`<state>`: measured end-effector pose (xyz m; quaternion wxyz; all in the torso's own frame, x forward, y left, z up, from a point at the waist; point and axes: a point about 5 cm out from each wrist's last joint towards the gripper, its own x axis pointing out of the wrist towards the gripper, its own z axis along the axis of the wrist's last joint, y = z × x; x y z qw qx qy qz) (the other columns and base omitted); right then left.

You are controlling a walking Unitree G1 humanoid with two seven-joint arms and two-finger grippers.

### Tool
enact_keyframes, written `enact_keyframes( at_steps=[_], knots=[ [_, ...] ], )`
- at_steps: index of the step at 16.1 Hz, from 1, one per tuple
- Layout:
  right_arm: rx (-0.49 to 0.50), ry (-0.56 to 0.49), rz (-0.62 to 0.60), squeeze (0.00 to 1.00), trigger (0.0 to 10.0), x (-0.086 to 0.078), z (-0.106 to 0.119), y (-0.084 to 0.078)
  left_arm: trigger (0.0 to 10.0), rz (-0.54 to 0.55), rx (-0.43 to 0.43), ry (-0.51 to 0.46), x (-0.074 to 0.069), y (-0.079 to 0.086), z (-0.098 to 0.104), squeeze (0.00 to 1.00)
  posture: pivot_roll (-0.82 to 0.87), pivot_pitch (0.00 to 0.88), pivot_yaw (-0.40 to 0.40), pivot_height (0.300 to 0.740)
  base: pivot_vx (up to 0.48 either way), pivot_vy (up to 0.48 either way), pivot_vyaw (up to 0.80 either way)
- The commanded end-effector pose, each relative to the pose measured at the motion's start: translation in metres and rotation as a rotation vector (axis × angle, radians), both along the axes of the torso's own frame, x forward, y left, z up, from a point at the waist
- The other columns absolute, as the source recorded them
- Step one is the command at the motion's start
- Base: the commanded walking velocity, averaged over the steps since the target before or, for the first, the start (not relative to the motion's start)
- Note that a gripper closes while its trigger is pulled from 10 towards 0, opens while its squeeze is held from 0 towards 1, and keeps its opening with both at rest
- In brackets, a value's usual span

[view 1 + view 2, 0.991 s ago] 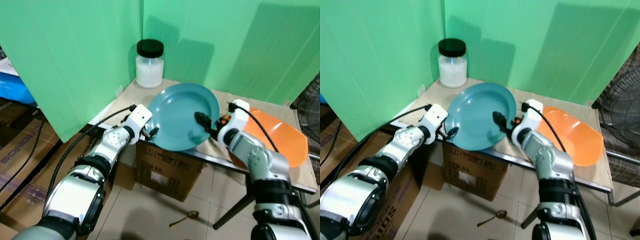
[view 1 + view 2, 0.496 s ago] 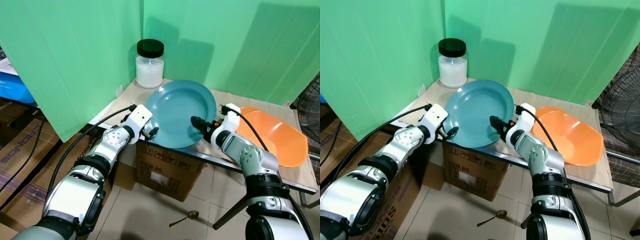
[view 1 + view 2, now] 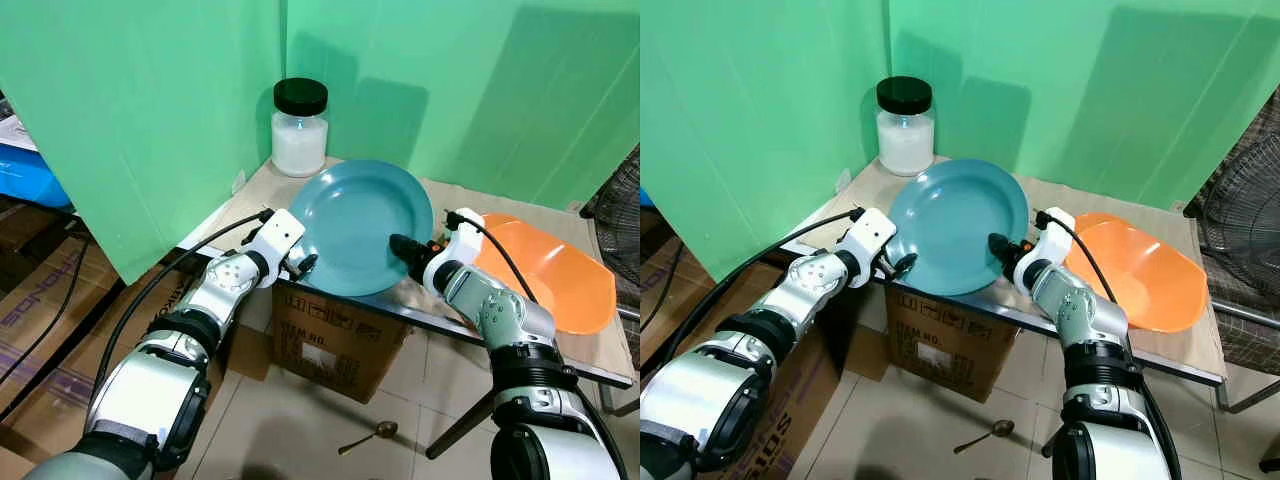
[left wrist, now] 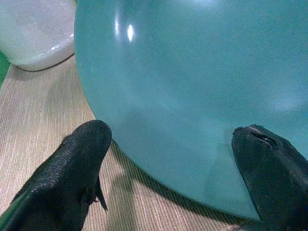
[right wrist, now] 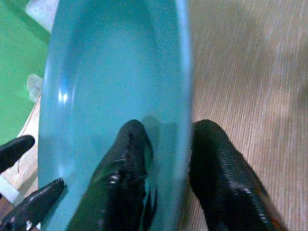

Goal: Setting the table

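A teal plate (image 3: 365, 235) is held tilted over the front of the wooden table (image 3: 248, 198), with its face turned toward me. My right gripper (image 3: 405, 250) is shut on its right rim, one finger (image 5: 125, 163) on the plate's face and the other behind the rim. My left gripper (image 3: 303, 265) is open at the plate's lower left edge, fingers (image 4: 72, 163) spread wide just above the tabletop, one over the plate's face and the other outside the rim (image 4: 192, 86). Whether the plate's low edge touches the table, I cannot tell.
An orange bowl (image 3: 555, 280) lies on the table right of the plate. A white jar with a black lid (image 3: 300, 130) stands at the back corner against green screens. A cardboard box (image 3: 335, 345) sits under the table, and a spoon (image 3: 370, 436) lies on the floor.
The plate has come down a little, with my right gripper still on its rim. My right arm has lowered a little. The left gripper has stayed put.
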<state>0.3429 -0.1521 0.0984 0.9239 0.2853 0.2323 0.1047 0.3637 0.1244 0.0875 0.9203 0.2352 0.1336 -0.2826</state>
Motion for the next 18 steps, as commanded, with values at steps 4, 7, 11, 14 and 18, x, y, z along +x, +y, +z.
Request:
enact_keyframes(
  at_steps=[4, 7, 11, 14, 18],
  knots=[
    [0.014, -0.011, -0.048, 0.0, 0.0, 0.005, 0.004, -0.007, 10.0, 0.023, 0.045, 0.067, -0.007, 0.011, -0.015, 0.0, -0.18, 0.0, -0.061, 0.74, 0.0, 0.0, 0.0],
    [0.04, -0.022, -0.066, 0.0, 0.0, 0.006, 0.006, -0.008, 10.0, 0.03, 0.042, 0.059, -0.006, 0.014, -0.013, 0.0, -0.17, 0.0, -0.057, 0.74, 0.0, 0.0, 0.0],
    [0.076, -0.046, -0.084, 0.0, 0.0, 0.009, 0.01, -0.008, 10.0, 0.045, 0.031, 0.036, -0.003, 0.018, -0.007, 0.0, -0.16, 0.0, -0.048, 0.74, 0.0, 0.0, 0.0],
    [0.09, -0.062, -0.093, 0.0, 0.0, 0.011, 0.013, -0.007, 10.0, 0.065, 0.007, -0.005, 0.002, 0.021, 0.002, 0.0, -0.15, 0.0, -0.043, 0.74, 0.0, 0.0, 0.0],
    [0.131, -0.166, -0.109, 0.0, 0.0, 0.016, 0.037, -0.01, 10.0, 0.018, -0.257, -0.157, 0.019, 0.022, 0.054, 1.0, -0.12, 0.0, -0.024, 0.74, 0.0, 0.0, 0.0]
  ],
)
